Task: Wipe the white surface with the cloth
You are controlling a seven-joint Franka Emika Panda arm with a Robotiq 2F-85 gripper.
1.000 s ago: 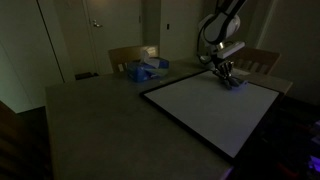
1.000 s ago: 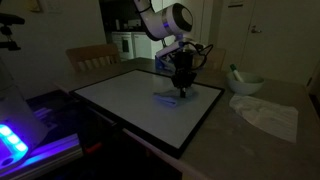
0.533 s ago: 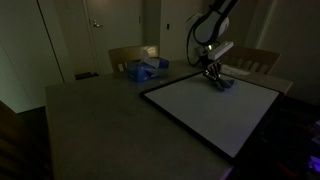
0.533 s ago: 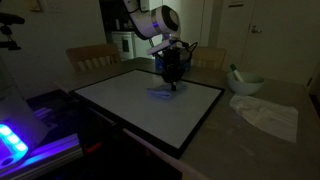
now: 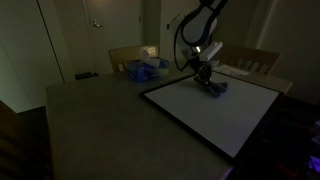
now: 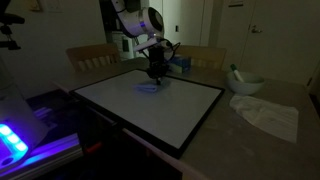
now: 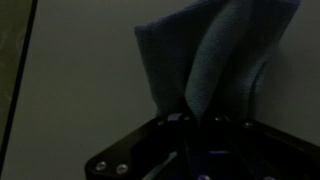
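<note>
The cloth (image 7: 215, 60) is a plain dusty blue with no pattern, set against the white surface (image 5: 215, 110), which has a thin black border. The tool (image 6: 155, 74) is black, on an arm (image 6: 140, 22) of white shells with dark joints. The counter (image 5: 90, 115) is a dull grey-brown. At its far edge lies a blue tissue box (image 5: 145, 69), and a crumpled white sheet (image 6: 266, 113) rests near another edge. A device (image 6: 15, 140) off the counter glows violet-blue.

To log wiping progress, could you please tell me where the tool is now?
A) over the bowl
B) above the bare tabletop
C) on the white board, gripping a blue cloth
C: the tool pinches the blue cloth down on the white board.
</note>
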